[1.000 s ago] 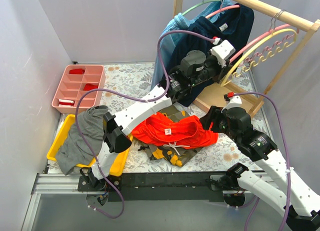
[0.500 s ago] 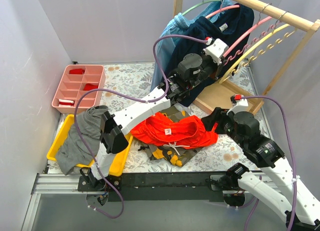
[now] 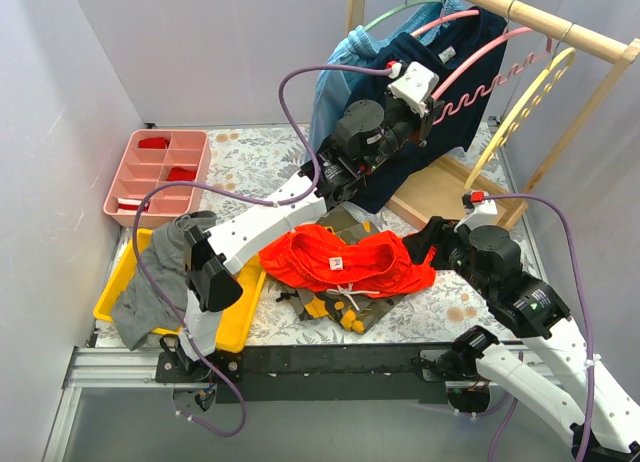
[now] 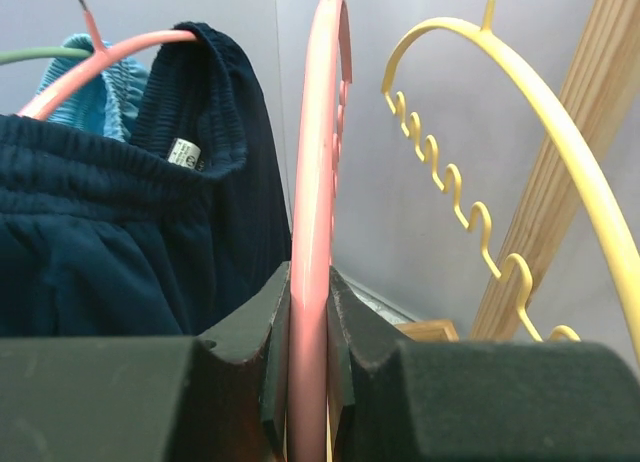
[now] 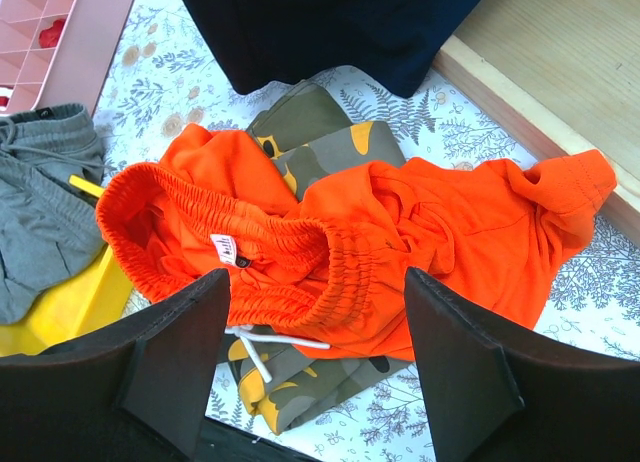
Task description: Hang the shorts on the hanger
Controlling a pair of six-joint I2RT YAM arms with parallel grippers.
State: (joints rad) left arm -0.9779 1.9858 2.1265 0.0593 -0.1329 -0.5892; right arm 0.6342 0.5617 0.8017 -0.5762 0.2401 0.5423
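The orange-red shorts [image 3: 350,260] lie crumpled on the table on top of a camouflage garment [image 3: 335,307]. In the right wrist view the shorts [image 5: 450,232] show their waistband and white drawstring. My right gripper [image 5: 315,282] is open and empty, hovering well above them; it shows in the top view [image 3: 420,244] at their right end. My left gripper [image 4: 308,282] is shut on the pink hanger [image 4: 315,132], raised by the rack [image 3: 432,110]. The pink hanger [image 3: 490,52] slants up toward the wooden rail [image 3: 560,27].
A yellow hanger [image 3: 520,107] hangs right of the pink one. Navy shorts [image 3: 460,72] hang on another pink hanger behind my left gripper. The rack's wooden base [image 3: 440,192] lies behind the shorts. A pink tray [image 3: 125,177] and a yellow bin [image 3: 240,317] with a grey garment [image 3: 160,272] stand at left.
My left gripper has lifted the pink hanger up and to the left, away from the yellow hanger, which has swung. My right gripper shifted slightly and stays open over the shorts.
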